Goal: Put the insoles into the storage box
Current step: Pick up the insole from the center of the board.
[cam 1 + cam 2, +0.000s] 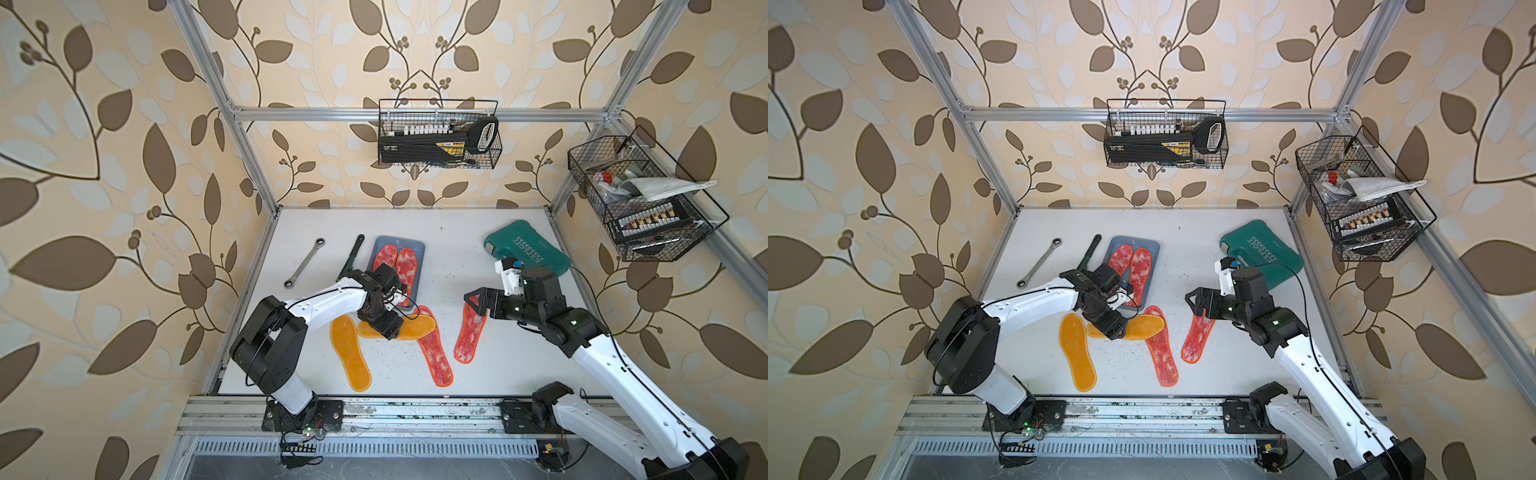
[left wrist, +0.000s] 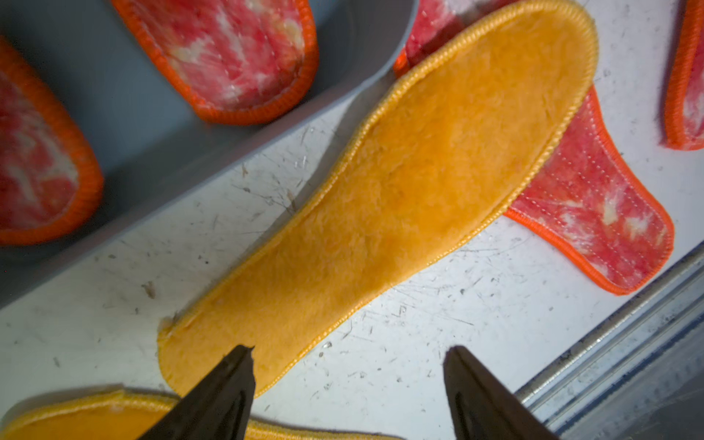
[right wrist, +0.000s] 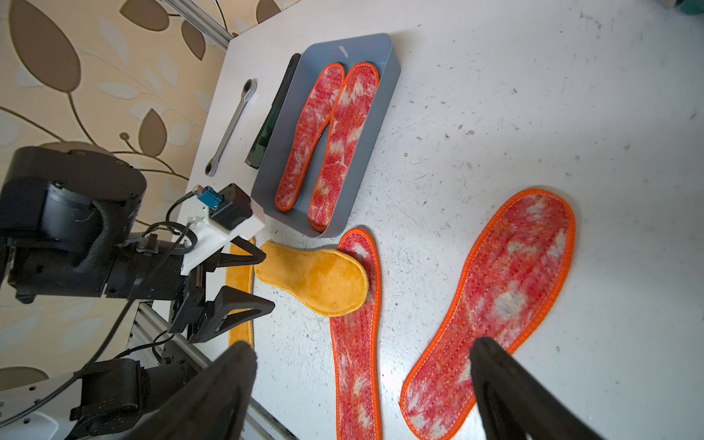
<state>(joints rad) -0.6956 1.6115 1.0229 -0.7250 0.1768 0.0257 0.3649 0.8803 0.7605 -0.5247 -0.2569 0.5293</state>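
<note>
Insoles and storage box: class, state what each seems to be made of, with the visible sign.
The insoles look like soft pile fabric: fuzzy matte nap on the yellow face, quilting lines on the red, orange stitched edging. The storage box looks like moulded plastic: smooth, even blue-grey walls with rounded corners.

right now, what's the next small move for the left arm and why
Probably lower the left gripper and close on the heel of the yellow insole that lies across a red insole: the jaws stand open over that heel, close to the storage box.
</note>
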